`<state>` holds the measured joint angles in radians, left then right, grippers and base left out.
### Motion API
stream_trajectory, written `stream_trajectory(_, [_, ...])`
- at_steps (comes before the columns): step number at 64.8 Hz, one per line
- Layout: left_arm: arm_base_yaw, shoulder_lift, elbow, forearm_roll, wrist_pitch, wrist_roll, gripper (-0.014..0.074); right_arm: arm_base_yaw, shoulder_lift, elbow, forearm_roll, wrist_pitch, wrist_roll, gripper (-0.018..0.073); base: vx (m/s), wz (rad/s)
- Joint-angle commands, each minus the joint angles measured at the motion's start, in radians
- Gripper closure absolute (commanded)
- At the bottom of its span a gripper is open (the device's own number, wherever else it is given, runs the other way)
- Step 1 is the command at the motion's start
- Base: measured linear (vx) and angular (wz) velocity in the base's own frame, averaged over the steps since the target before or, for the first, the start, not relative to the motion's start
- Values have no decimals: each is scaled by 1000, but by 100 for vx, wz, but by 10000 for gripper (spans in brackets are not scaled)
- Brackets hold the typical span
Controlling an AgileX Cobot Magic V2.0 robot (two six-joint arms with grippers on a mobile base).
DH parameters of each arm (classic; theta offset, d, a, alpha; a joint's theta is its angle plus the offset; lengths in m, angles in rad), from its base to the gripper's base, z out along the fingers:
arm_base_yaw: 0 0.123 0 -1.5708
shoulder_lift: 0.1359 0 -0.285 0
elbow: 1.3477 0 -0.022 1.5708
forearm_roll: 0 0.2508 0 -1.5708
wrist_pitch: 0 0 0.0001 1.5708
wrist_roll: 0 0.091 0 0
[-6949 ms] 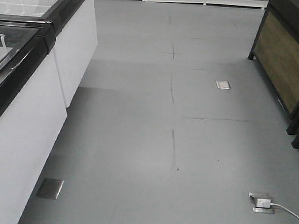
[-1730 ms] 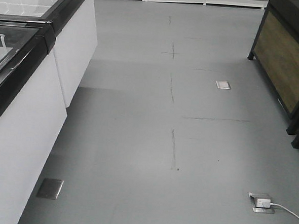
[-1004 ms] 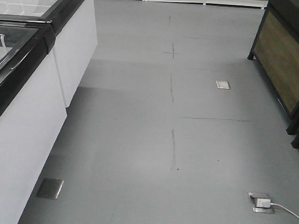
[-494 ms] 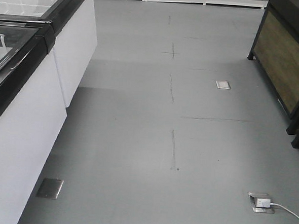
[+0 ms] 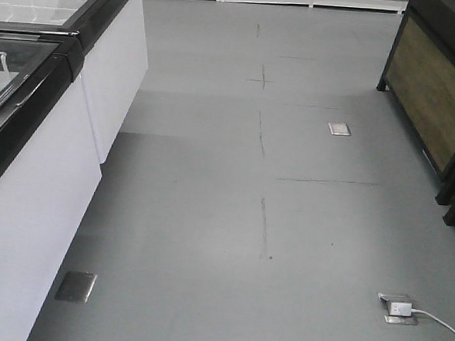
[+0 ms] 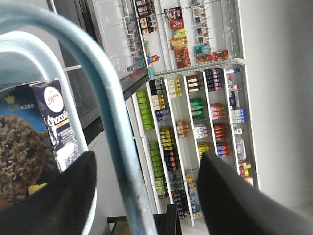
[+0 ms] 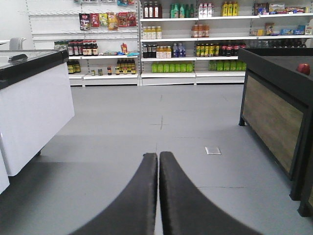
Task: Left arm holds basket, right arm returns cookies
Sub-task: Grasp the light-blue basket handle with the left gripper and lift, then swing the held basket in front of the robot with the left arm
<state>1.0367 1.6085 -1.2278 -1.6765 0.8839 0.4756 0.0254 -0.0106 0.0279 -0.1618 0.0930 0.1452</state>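
Illumination is bright and diffuse. The floor [image 5: 209, 216] carries a soft shadow beside the freezer [image 5: 31, 220]. The near basket handle [image 6: 105, 98] is blurred.

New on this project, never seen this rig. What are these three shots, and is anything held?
A two-armed robot on a mobile base, in a shop. The front view looks down at grey floor between a white freezer and a dark counter; no arms show. The left wrist camera looks past the left gripper: its fingers stand apart, the light blue basket handle running between them, the cookies box just behind. The right wrist camera shows the right gripper, fingers pressed together, holding nothing, facing stocked shelves.
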Motion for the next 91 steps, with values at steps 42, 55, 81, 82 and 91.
stream_trajectory(42, [-24,12,-233,-102,112,-12,605,-5,-12,3,-7,-74,2,567,0,0])
stream_trajectory(55, [-142,12,-328,-102,108,-37,605,-5,-12,3,-7,-74,2,567,0,0])
stream_trajectory(81, [-545,29,-350,-95,111,-47,603,-5,-12,3,-7,-74,2,567,0,0])
stream_trajectory(82, [-552,29,-350,-94,118,-47,603,-5,-12,3,-7,-74,2,567,0,0])
stream_trajectory(91, [-696,45,-346,15,188,-29,603,-5,-12,3,-7,-74,2,567,0,0])
